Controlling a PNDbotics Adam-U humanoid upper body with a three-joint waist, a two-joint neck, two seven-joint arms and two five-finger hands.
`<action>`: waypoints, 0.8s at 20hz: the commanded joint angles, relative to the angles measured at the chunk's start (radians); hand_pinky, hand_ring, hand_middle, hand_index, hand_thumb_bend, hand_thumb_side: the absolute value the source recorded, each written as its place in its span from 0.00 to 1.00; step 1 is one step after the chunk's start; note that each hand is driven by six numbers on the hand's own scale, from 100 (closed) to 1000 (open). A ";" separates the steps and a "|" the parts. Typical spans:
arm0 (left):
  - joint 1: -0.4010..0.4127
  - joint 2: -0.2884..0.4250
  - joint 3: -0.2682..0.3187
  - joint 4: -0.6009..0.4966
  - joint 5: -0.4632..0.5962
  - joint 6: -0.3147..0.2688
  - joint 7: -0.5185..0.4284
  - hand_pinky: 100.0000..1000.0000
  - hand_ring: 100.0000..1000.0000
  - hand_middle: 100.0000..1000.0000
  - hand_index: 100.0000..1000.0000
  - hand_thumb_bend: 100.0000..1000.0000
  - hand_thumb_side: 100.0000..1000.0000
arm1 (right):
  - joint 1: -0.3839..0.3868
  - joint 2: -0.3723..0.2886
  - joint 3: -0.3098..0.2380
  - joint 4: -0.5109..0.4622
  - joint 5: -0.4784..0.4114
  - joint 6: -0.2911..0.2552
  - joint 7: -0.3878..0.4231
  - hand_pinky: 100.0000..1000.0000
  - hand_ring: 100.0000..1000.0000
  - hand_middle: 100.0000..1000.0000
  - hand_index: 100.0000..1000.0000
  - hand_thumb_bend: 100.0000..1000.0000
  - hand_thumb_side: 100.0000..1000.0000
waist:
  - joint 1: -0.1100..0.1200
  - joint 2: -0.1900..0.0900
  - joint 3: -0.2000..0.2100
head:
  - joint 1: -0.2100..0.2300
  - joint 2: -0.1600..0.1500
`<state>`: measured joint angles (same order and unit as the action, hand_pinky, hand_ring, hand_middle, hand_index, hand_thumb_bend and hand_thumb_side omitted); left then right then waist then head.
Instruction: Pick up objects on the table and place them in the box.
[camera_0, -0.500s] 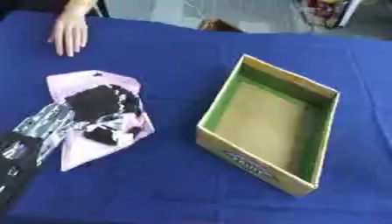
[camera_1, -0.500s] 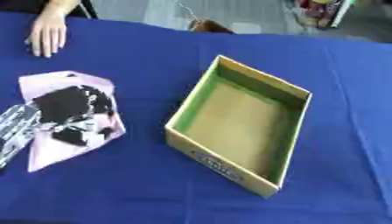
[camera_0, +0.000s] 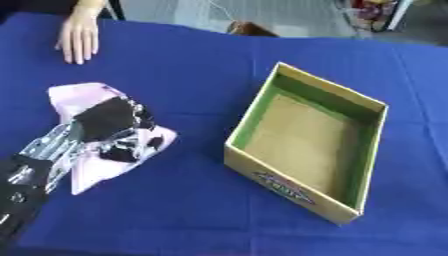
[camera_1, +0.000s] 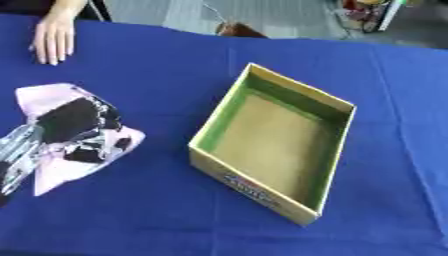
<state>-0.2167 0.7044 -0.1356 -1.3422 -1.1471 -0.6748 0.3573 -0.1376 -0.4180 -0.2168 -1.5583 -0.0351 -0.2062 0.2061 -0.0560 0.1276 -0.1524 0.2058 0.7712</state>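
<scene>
Blue cloth covers the whole table. At the left edge the robot's left arm comes in from the lower corner, and its left hand lies on top of a pale pink packet, the black palm over the packet's middle. Its dark fingers curl down onto the pink surface and seem to clutch it, though their tips blur into the packet and the exact grip is hard to read. The packet rests flat on the cloth, one corner pointing toward the far left and another toward the near edge, well apart from the box. At the far left edge of the table a person's hand lies flat on the cloth, fingers spread, touching nothing of the task.

Right of the middle stands an open cardboard box, set askew to the table, yellow outside with a printed label on its near wall and green on its inner walls. Its brown floor is bare. The right hand shows in neither view.
</scene>
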 joint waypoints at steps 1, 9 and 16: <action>0.002 0.013 -0.001 0.011 0.018 0.002 -0.017 0.00 0.00 0.00 0.00 0.00 0.35 | -0.006 -0.016 -0.010 -0.012 0.002 0.000 -0.003 0.43 0.57 0.78 0.92 0.54 0.65 | 0.000 -0.007 0.000 | 0.005 -0.001; 0.002 0.031 -0.002 -0.026 0.062 -0.009 -0.070 0.00 0.00 0.00 0.00 0.00 0.31 | -0.004 -0.017 -0.011 -0.011 0.003 0.001 -0.004 0.43 0.57 0.78 0.92 0.54 0.65 | 0.003 -0.009 -0.001 | 0.005 -0.001; -0.007 0.112 -0.025 -0.100 0.179 -0.048 -0.140 0.00 0.00 0.00 0.00 0.00 0.34 | -0.004 -0.023 -0.012 -0.012 0.006 0.002 -0.005 0.43 0.57 0.78 0.92 0.53 0.65 | 0.014 -0.014 -0.003 | 0.002 -0.001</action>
<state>-0.2156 0.7654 -0.1611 -1.4148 -0.9991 -0.7153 0.2316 -0.1373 -0.4180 -0.2173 -1.5583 -0.0318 -0.2044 0.2043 -0.0442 0.1272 -0.1528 0.2055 0.7712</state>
